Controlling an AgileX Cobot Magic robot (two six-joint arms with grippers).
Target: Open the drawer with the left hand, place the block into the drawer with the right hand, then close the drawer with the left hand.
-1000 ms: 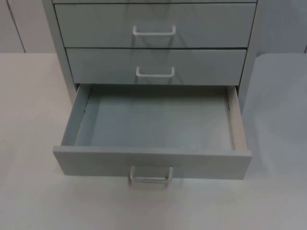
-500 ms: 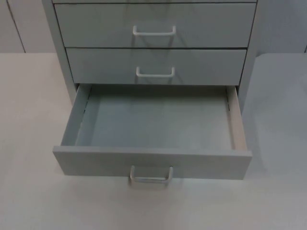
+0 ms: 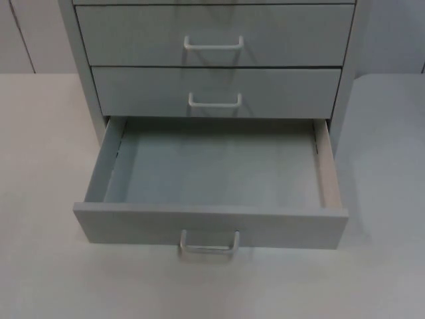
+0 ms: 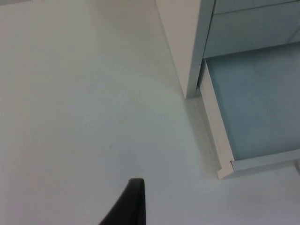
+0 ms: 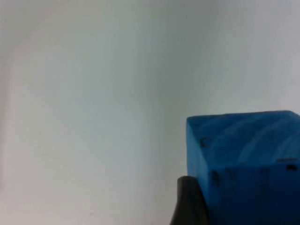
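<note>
The grey cabinet's (image 3: pixel 216 83) bottom drawer (image 3: pixel 209 226) is pulled out and its inside is bare. My left gripper (image 4: pixel 133 204) hangs over the white table to the left of the cabinet (image 4: pixel 180 42), apart from the drawer's side wall (image 4: pixel 213 131). In the right wrist view, a blue block (image 5: pixel 246 154) sits close up in my right gripper (image 5: pixel 243 211). One black fingertip (image 5: pixel 190 201) presses on its left face, with the white table behind.
Two upper drawers with white handles (image 3: pixel 214 45) are closed. The open drawer's handle (image 3: pixel 209 242) juts toward the table's front. Bare table lies on both sides of the cabinet.
</note>
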